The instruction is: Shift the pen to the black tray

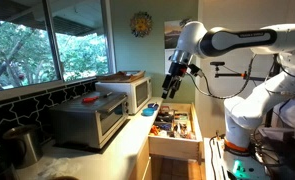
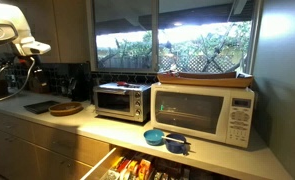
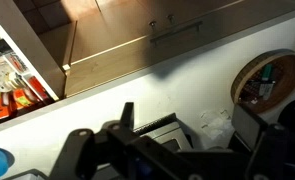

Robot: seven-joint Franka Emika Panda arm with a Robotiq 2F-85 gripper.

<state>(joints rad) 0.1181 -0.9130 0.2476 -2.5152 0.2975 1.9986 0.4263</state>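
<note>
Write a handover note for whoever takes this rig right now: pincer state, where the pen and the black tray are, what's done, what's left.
Pincer: hangs in the air near the open wooden drawer of small items. It is open and holding nothing.
Pen: not made out in any view.
Flat black tray: on the light countertop, beside the round wooden plate and left of the silver toaster oven in an exterior view.
Done: nothing confirmed; no pen seen in the tray.
Left: grasp the pen, set it in the tray.
</note>
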